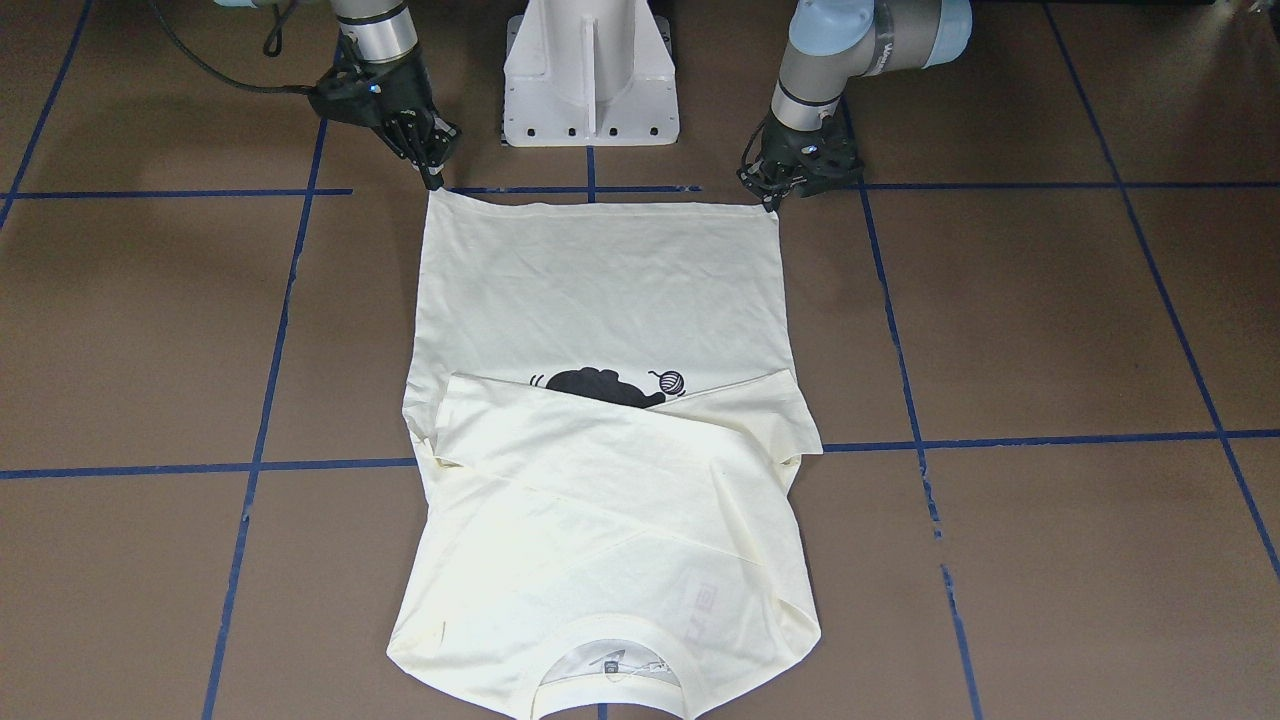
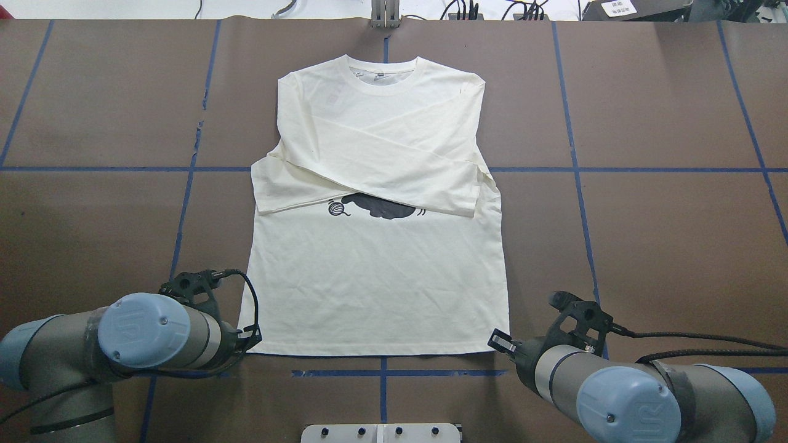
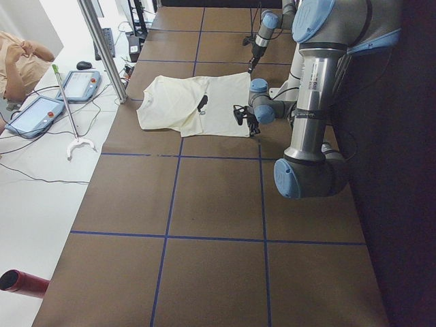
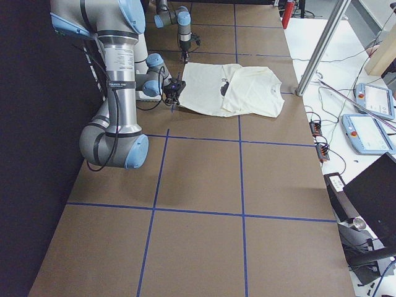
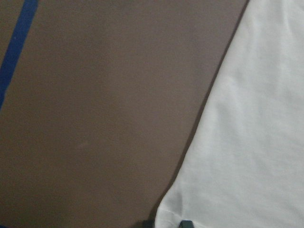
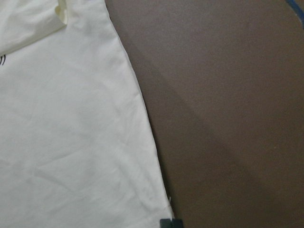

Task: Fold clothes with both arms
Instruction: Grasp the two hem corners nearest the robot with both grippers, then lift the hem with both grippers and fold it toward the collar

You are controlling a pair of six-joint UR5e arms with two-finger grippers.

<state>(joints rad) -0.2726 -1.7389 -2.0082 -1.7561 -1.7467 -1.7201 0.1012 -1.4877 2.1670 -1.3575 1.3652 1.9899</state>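
Two claws at near hem of shirt (image 2: 378, 289), one per corner: left claw (image 1: 774, 203) and right claw (image 1: 434, 180) each nipped closed on its corner. Shirt flat on table (image 2: 646, 246), sleeves crossed, collar at far end; long axis runs straight ahead of claws.

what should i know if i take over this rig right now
Left gripper: at one corner of the T-shirt hem, tips at the cloth; grasp unconfirmed.
Right gripper: at the other hem corner, same.
T-shirt lies flat on the table, print up, collar away from the robot.
Done: both sleeves folded across the chest.
To do: probably lift the hem and fold it toward the collar.
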